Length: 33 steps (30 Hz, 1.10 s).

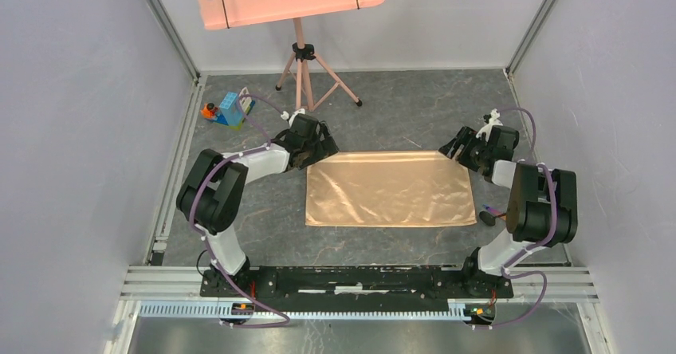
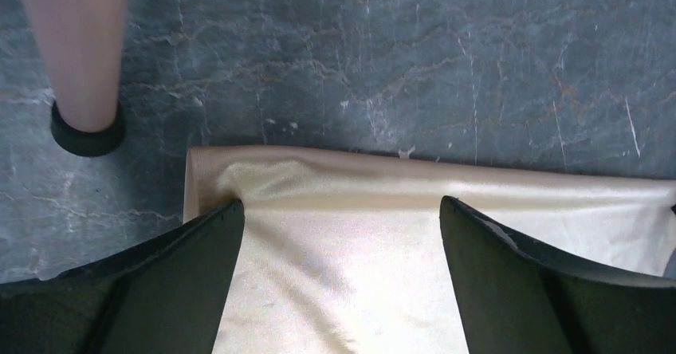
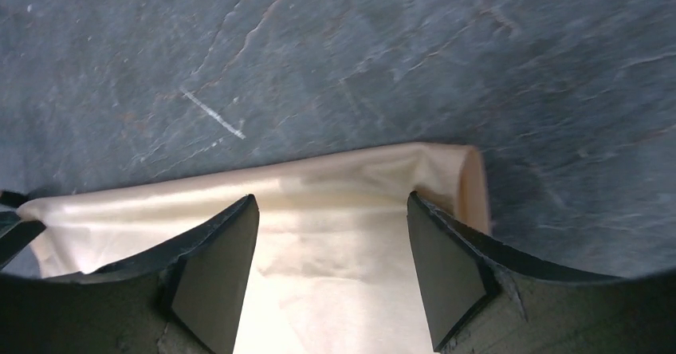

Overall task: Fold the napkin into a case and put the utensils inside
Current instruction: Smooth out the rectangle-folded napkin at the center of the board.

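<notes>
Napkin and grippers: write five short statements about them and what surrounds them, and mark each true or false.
1. The napkin lies spread as a flat rectangle on the table. True.
2. The left gripper is shut on the cloth. False: its jaws stand open at the napkin's far left corner.
3. The right gripper is open at the napkin's far right corner. True.
4. The utensils lie on the napkin. False: they lie on the table beside the right arm, off the cloth and partly hidden by the arm.
5. The music stand stands beyond the napkin's far edge. True.
</notes>
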Available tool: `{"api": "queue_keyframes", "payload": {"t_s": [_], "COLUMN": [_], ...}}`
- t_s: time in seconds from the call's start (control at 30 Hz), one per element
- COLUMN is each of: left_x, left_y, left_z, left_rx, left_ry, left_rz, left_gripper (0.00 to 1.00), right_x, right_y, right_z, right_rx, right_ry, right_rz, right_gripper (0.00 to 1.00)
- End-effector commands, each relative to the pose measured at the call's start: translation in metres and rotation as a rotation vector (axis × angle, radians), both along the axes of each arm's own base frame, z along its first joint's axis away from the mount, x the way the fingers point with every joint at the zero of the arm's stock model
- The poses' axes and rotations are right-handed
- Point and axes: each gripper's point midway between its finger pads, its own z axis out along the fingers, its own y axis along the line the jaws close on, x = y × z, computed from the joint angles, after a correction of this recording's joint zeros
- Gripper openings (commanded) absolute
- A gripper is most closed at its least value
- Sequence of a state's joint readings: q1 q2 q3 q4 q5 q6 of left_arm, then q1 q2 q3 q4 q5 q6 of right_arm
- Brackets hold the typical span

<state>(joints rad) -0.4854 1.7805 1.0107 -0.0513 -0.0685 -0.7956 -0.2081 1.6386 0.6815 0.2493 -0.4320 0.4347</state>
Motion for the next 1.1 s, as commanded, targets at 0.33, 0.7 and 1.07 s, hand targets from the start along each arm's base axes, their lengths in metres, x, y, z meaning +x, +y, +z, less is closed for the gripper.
{"api": "queue_keyframes", "payload": {"t_s": [0.33, 0.7, 1.07], "left_x": [-0.018, -0.103, -0.157], "left_y": [-0.016, -0.03, -0.002], "left_z": [0.052, 0.03, 0.036], "left_rx": [0.025, -0.102, -0.05], "left_ry": [-0.05, 0.073, 0.054], "left_rz": [-0.093, -0.246, -0.335], "left_gripper": [1.0, 1.0, 1.0], "right_x": [-0.009, -0.076, -0.127], "right_y": [0.021, 0.045, 0.037], "right_z": [0.05, 0.009, 0.014], "right_rx": [-0.159, -0.087, -0.152], "right_ry": [-0.048, 0.067, 0.135], "right_rz": [0.131, 0.246, 0.213], "right_gripper": [0.77, 0.76, 0.75]}}
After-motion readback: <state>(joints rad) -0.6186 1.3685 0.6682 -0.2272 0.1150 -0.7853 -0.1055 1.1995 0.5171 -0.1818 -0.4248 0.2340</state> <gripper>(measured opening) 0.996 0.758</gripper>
